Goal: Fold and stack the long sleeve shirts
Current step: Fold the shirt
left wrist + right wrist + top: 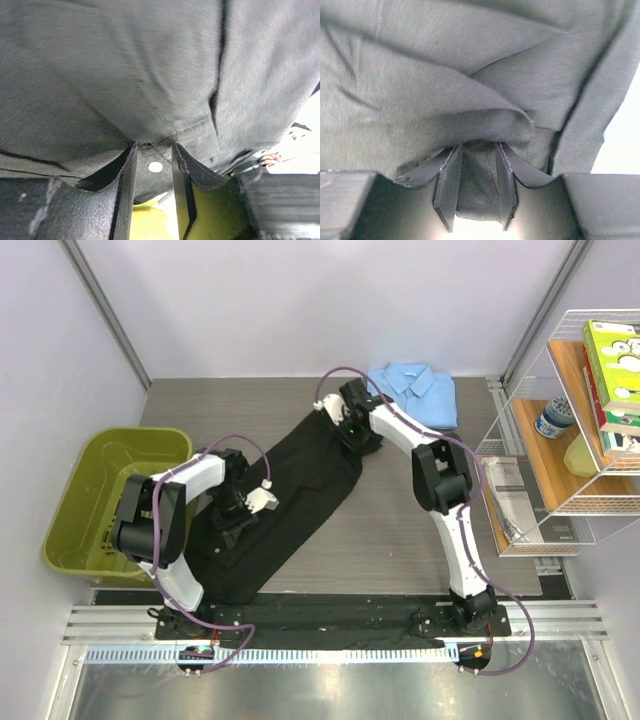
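1. Where the left gripper meets the black shirt, its jaws stand narrowly apart and pinch nothing between the fingertips.
2. A white button shows between those fingers, on the cloth.
3. The right gripper is likewise partly closed, with a thick fold of the same shirt lying at its fingertips.
4. Between the two grippers the black shirt stretches in a long diagonal band over the table.
5. A folded light blue shirt lies just beyond the right gripper, off to its right.
6. A green bin sits to the left gripper's left, at the table's edge.
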You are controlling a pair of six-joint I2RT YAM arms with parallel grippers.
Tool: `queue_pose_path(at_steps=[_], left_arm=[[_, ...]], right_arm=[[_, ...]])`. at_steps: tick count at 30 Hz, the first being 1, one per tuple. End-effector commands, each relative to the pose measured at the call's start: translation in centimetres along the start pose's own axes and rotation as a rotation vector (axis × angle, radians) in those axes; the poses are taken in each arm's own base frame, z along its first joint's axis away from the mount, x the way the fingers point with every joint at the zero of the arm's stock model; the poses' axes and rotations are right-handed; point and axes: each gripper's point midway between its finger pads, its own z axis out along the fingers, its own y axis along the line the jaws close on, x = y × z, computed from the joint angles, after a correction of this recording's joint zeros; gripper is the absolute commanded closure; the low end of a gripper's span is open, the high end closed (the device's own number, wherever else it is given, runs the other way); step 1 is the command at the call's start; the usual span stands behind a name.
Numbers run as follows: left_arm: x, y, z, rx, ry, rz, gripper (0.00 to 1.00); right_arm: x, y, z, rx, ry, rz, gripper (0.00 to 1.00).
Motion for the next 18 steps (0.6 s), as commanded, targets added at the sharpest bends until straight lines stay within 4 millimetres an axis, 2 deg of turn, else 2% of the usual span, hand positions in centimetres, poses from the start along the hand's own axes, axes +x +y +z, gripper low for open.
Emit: queue_pose_path(at_steps=[1, 2, 3, 5, 10, 11, 13, 15, 16, 17, 18], left_arm=[[-0.8, -0.4, -1.3, -0.007, -0.07, -0.006, 0.65], [-0.9, -0.5, -1.4, -0.008, -0.073, -0.012, 0.65], [-1.1, -0.4, -1.8, -0.014, -0.08, -0.025, 0.65], [-1.5, -0.5, -2.4, -0.015, -0.106, -0.034, 0.65], [-3.5, -1.0, -4.9, -0.041, -0.238, -0.007, 0.62], [-3.9, -0.9, -5.3, -0.061, -0.263, 0.0, 0.62], [-4.2, -0.6, -5.5, -0.079, -0.28, 0.002, 0.6], [-4.0, -0.1, -4.7, -0.091, -0.249, -0.002, 0.6], [-3.9, 0.2, -4.2, -0.096, -0.234, -0.007, 0.6], [-3.7, 0.1, -3.5, -0.085, -0.212, -0.007, 0.61], [-3.9, 0.4, -2.7, -0.089, -0.191, -0.006, 0.61]], right_arm=[[0.6, -0.4, 6.8, 0.066, 0.079, -0.05, 0.62], [-1.9, -1.8, 6.2, 0.107, 0.019, -0.05, 0.62], [-1.8, -2.1, 7.3, 0.117, 0.023, -0.062, 0.62], [-3.8, -3.5, 7.3, 0.19, -0.019, -0.117, 0.62], [-4.3, -6.8, 9.3, 0.382, -0.045, -0.245, 0.62], [-5.2, -8.1, 9.1, 0.449, -0.08, -0.241, 0.62], [-6.7, -9.7, 8.4, 0.503, -0.135, -0.22, 0.59], [-9.1, -11.0, 6.2, 0.547, -0.21, -0.192, 0.57], [-9.8, -11.3, 5.4, 0.557, -0.239, -0.184, 0.54], [-11.7, -11.6, 3.4, 0.573, -0.306, -0.177, 0.52], [-12.5, -11.7, 2.4, 0.576, -0.336, -0.173, 0.47]])
